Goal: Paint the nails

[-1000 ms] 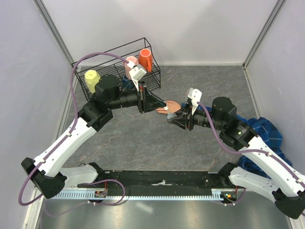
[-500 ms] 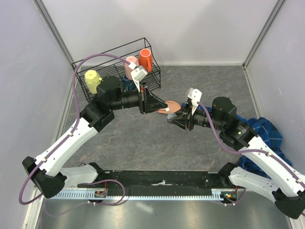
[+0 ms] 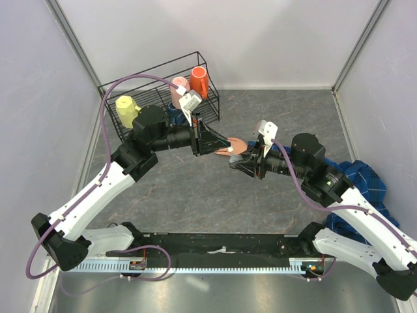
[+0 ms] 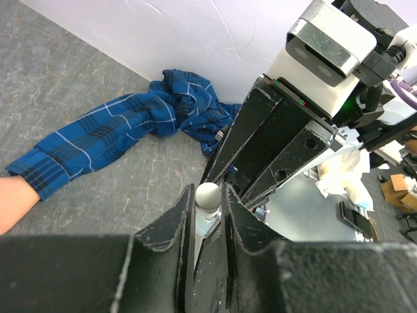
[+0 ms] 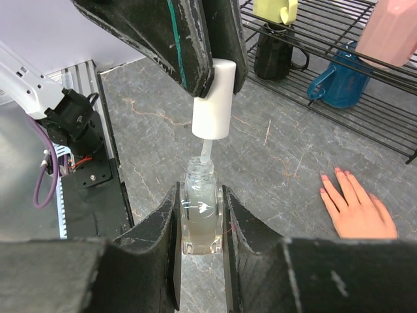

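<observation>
My right gripper (image 5: 199,195) is shut on a small clear bottle (image 5: 199,208) and holds it above the table. My left gripper (image 4: 208,193) is shut on the bottle's white cap (image 5: 213,99). The cap is lifted off the neck, and its thin brush stem still reaches into the bottle mouth. The peach-pink fake hand (image 5: 355,207) lies flat on the table just behind the bottle, its pink nails (image 5: 324,176) pointing left. In the top view the two grippers (image 3: 229,154) meet just in front of the hand (image 3: 239,146). The blue plaid sleeve (image 4: 117,134) trails behind.
A black wire rack (image 3: 163,72) stands at the back left, holding yellow (image 3: 126,107), pink (image 3: 179,91) and orange (image 3: 199,81) cups and a blue mug (image 5: 335,81). The bunched shirt (image 3: 361,179) lies at the right wall.
My left gripper and the cap have barely moved. My right gripper and the bottle have barely moved.
</observation>
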Motion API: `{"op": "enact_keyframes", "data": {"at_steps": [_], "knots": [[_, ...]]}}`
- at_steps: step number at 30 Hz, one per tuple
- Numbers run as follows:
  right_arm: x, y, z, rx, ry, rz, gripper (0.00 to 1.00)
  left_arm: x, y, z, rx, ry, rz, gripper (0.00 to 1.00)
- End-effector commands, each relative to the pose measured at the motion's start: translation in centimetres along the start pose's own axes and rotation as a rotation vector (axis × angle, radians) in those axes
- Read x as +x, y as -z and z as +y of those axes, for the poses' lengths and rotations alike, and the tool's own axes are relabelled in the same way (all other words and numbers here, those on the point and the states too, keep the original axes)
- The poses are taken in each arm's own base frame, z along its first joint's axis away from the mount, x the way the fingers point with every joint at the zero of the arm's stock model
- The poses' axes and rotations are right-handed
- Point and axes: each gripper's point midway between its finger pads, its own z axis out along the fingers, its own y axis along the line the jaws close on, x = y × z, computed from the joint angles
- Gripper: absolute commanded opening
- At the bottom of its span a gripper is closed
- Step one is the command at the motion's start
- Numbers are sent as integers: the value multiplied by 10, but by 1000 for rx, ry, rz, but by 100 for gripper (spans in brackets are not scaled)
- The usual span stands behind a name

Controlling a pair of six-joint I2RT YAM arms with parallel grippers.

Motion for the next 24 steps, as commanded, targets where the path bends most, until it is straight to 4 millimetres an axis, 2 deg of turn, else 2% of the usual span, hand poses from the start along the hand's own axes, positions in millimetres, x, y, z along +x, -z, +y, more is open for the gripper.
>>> {"op": "enact_keyframes", "data": {"at_steps": [1, 9, 13, 24], "knots": [[-37, 7, 4, 9, 51, -139, 0, 8, 0, -5, 15, 26, 11, 2], [-39, 9, 4, 16, 49, -154, 0, 11, 2, 3, -27, 46, -1, 2], [-38, 6, 7, -9, 43, -150, 0, 17, -2, 2, 4, 55, 19, 2], [-39, 4, 9, -26, 47, -148, 0, 17, -4, 1, 13, 91, 17, 2]]}}
